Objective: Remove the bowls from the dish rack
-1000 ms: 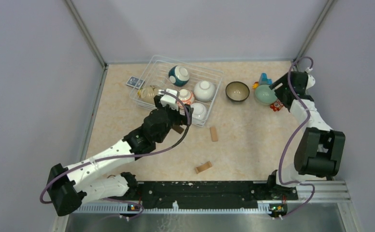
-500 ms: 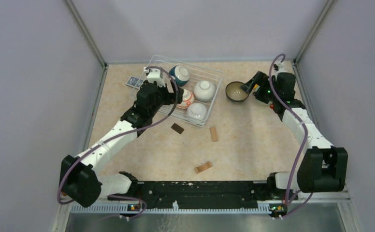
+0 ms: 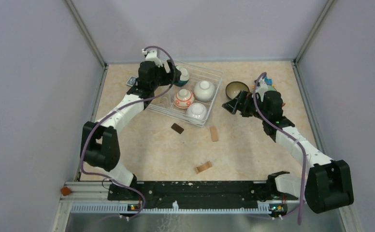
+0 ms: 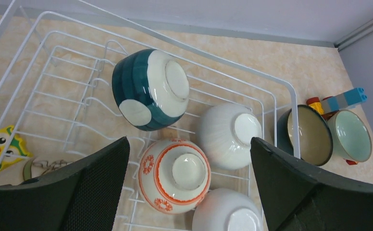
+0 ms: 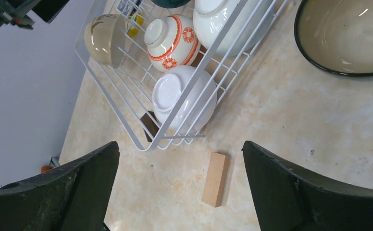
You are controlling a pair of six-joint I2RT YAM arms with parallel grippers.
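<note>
Left claw [image 4: 189, 144], spread wide and empty, hangs over the dish rack [image 3: 214, 99] at upper centre of the overhead frame, above a teal-and-white bowl [image 4: 148, 89] and an orange-patterned bowl [image 4: 175, 175]. Right claw [image 5: 180, 144], equally wide, hovers beside the rack's right edge, near a dark bowl [image 3: 237, 89] on the counter [image 3: 253, 145].
</note>
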